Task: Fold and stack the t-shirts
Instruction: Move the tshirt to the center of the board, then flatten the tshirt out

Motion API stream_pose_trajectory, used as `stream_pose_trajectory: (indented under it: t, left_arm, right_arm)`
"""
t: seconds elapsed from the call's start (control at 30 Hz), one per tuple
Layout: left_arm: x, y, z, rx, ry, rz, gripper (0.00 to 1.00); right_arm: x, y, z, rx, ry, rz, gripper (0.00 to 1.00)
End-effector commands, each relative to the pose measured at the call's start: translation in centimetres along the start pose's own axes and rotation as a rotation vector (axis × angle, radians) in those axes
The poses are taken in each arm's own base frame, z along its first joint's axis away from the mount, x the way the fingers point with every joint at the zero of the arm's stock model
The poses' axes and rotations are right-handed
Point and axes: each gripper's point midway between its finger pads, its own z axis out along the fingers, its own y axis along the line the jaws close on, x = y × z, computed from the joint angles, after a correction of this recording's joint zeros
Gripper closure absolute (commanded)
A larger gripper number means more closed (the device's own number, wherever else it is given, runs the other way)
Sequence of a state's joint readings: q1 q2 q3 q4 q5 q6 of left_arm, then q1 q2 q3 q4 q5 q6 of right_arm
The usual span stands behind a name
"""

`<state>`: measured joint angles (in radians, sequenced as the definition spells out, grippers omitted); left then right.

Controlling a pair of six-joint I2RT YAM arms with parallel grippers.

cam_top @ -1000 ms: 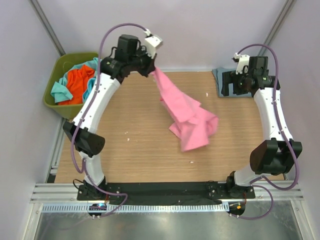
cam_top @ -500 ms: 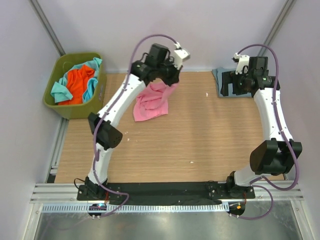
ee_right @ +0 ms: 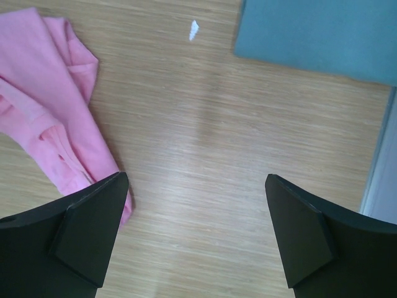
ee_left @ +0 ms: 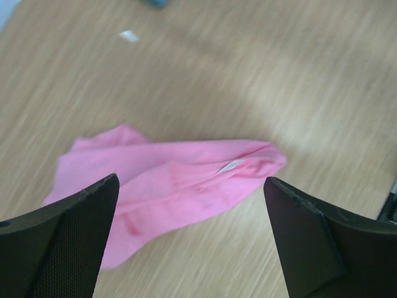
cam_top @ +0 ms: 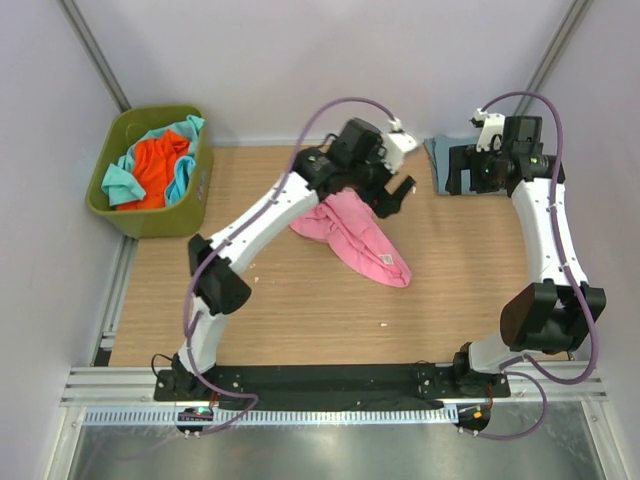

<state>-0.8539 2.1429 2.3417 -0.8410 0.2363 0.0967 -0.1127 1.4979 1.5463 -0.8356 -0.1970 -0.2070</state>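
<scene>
The pink t-shirt (cam_top: pixel 355 235) is seen lying in a crumpled, stretched-out heap on the worktop (cam_top: pixel 300 310), around the middle and a bit toward the far edge. The left gripper (cam_top: pixel 398 190) is hung high above its far end, jaws spread wide, nothing held. The right gripper (cam_top: pixel 460 172) is parked over the far right corner, also wide open and holding nothing, with the blue-grey t-shirt (ee_right: pixel 316 37) laid flat just beside it. The orange t-shirt (cam_top: pixel 155 170) and the teal t-shirt (cam_top: pixel 118 183) are piled in the green bin (cam_top: pixel 110 205) at the far left corner.
</scene>
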Motion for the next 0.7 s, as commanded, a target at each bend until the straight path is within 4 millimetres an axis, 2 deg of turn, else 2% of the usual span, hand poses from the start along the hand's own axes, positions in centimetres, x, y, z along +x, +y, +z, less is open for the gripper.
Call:
stream_pose_trajectory:
  t: [0.0, 0.03, 0.07, 0.1, 0.13, 0.17, 0.2, 0.23, 0.27, 0.3, 0.33, 0.37, 0.4, 0.43, 0.47, 0.57, 0.63, 0.67]
  left_arm:
    - [-3.0, 9.4, -9.8, -0.279, -0.153, -0.114, 0.00]
    - [-2.1, 12.3, -12.8, -0.341, -0.162, -0.182, 0.00]
    - [0.3, 13.5, -12.9, -0.346, -0.117, -0.226, 0.00]
    - [2.1, 16.3, -14.9, -0.398, -0.115, -0.303, 0.01]
    - [3.5, 17.3, -15.8, -0.414, -0.103, -0.344, 0.00]
    - [6.3, 17.7, -16.4, -0.424, -0.060, -0.407, 0.00]
    - [7.6, 18.1, -16.9, -0.412, -0.047, -0.439, 0.00]
    - [10.2, 19.4, -18.1, -0.431, -0.001, -0.497, 0.00]
    - [12.2, 19.4, -18.2, -0.424, 0.043, -0.524, 0.00]
    - [13.5, 19.6, -18.5, -0.428, 0.069, -0.552, 0.00]
    - [15.3, 19.9, -19.2, -0.434, 0.111, -0.591, 0.01]
    - [16.0, 19.9, -19.4, -0.429, 0.129, -0.600, 0.04]
    - [17.5, 19.6, -19.2, -0.420, 0.162, -0.625, 0.08]
    - [18.2, 19.6, -19.5, -0.415, 0.167, -0.637, 0.11]
    - [19.0, 19.4, -19.4, -0.408, 0.179, -0.633, 0.17]
    - [21.2, 18.9, -19.7, -0.442, 0.226, -0.611, 0.18]
    - [22.8, 19.0, -20.2, -0.490, 0.267, -0.608, 0.18]
    - [23.1, 19.1, -20.4, -0.507, 0.277, -0.607, 0.18]
  right_arm:
    - [-2.9, 2.0, 0.5, -0.139, -0.047, -0.015, 0.02]
    - [-3.1, 2.8, 0.8, -0.180, -0.040, -0.018, 0.02]
    - [-4.1, 3.9, 0.8, -0.234, -0.054, -0.037, 0.03]
    - [-3.8, 5.4, 2.1, -0.270, -0.022, -0.075, 0.05]
    - [-3.9, 6.5, 2.7, -0.285, -0.013, -0.115, 0.05]
    - [-4.4, 6.8, 3.1, -0.282, -0.016, -0.148, 0.07]
    - [-3.8, 8.5, 4.7, -0.315, 0.024, -0.218, 0.09]
    - [-3.5, 11.1, 5.5, -0.360, 0.043, -0.274, 0.09]
    - [-4.2, 12.2, 5.8, -0.376, 0.035, -0.302, 0.10]
    - [-3.3, 13.4, 7.7, -0.408, 0.085, -0.318, 0.11]
    - [-3.2, 15.5, 8.2, -0.452, 0.092, -0.354, 0.11]
    - [-4.3, 16.7, 8.5, -0.466, 0.068, -0.378, 0.12]
    - [-3.5, 17.6, 10.2, -0.486, 0.102, -0.392, 0.13]
    - [-3.4, 19.4, 10.7, -0.512, 0.101, -0.440, 0.14]
    - [-3.5, 20.2, 11.9, -0.525, 0.107, -0.461, 0.15]
    - [-3.4, 22.7, 13.6, -0.570, 0.109, -0.525, 0.18]
    - [-3.5, 23.5, 14.3, -0.575, 0.101, -0.558, 0.19]
    - [-2.7, 24.3, 15.1, -0.587, 0.119, -0.575, 0.20]
